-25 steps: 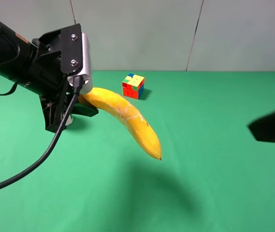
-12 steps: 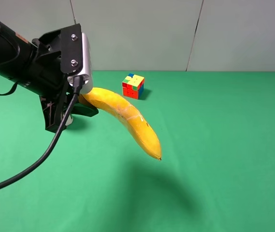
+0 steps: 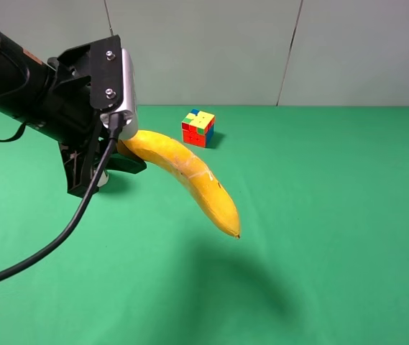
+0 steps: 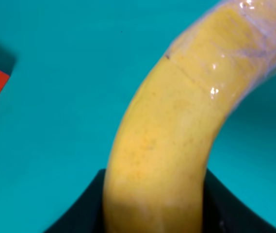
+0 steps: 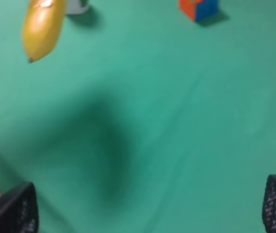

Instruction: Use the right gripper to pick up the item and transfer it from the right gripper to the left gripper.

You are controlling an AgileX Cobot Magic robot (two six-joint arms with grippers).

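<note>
The item, a curved yellow banana [image 3: 186, 176] with a dark tip, hangs in the air above the green table. My left gripper [image 3: 121, 154] is shut on its upper end. In the left wrist view the banana [image 4: 167, 145] fills the frame between the black jaws of the left gripper [image 4: 154, 216]. The right gripper [image 5: 145, 208] is out of the exterior high view. Its wrist view shows its fingertips [image 5: 11, 208] far apart with nothing between them, well away from the banana [image 5: 41, 24].
A multicoloured puzzle cube [image 3: 198, 127] stands on the green cloth [image 3: 319, 215] near the back wall, beyond the banana. The cube [image 5: 199, 7] also shows in the right wrist view. A loose black cable [image 3: 60, 230] trails from the left arm.
The dark shape of the right arm at the right edge one second ago has left the exterior high view. The left arm and the banana have not moved.
</note>
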